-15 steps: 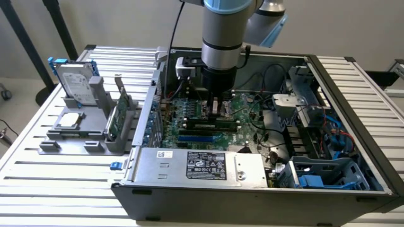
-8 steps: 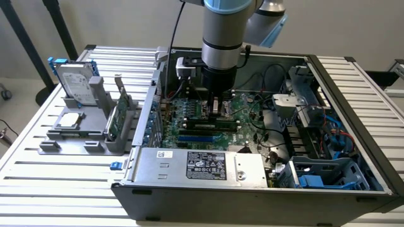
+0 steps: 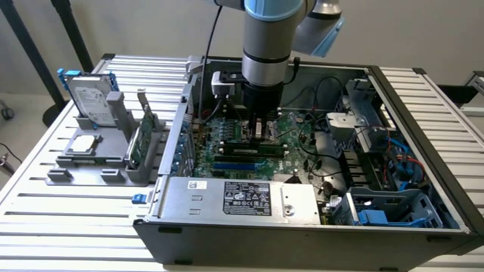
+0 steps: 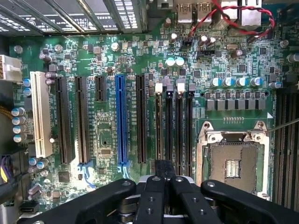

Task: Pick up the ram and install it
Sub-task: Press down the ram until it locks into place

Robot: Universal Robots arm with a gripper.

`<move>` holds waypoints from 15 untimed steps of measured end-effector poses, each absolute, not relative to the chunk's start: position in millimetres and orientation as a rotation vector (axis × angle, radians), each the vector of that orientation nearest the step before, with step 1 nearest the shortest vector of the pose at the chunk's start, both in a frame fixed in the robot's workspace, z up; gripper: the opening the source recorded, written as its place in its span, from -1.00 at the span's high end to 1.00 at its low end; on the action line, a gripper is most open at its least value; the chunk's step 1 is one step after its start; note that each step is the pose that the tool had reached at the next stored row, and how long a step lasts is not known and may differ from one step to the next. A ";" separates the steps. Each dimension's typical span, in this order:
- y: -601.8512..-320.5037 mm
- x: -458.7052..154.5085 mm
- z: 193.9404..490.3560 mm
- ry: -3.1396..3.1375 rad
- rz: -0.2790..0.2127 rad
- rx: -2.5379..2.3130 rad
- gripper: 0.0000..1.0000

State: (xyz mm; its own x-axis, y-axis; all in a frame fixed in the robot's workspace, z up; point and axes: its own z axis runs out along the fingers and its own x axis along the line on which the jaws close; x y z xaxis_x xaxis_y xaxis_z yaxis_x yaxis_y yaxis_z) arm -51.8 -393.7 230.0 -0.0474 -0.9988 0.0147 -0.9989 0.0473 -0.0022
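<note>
The open PC case (image 3: 302,226) lies on its side on a slatted aluminium table (image 3: 68,226), w/ the green motherboard (image 4: 103,140) exposed inside. The Universal Robots arm (image 3: 268,51) reaches straight down into the case, over the middle of the board. To the exterior view's left, a grey fixture (image 3: 98,164) holds a hard drive (image 3: 90,99) upright and a green expansion card (image 3: 145,139). The gripper (image 3: 259,131) sits low over the memory slots (image 4: 175,126) beside the empty CPU socket (image 4: 231,161) — jaws pressed together, clamped on nothing that can be made out. The ram (image 3: 253,150) lies in a slot just below the fingertips, on edge, long axis running across the exterior view's left-right – parallel to the blue slot (image 3: 238,166) nearer the power supply (image 3: 242,198).
</note>
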 end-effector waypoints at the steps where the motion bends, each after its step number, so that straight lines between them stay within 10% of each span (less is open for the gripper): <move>1: -393.7 -51.9 228.9 -2.266 0.019 2.162 0.79; 15: -394.7 -49.0 258.2 -2.259 0.004 2.159 0.79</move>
State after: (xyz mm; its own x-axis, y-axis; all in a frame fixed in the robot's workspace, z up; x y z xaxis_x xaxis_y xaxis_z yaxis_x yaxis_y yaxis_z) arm -49.0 -394.7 258.2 -0.0449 -0.9989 0.0141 -0.9989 0.0451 0.0099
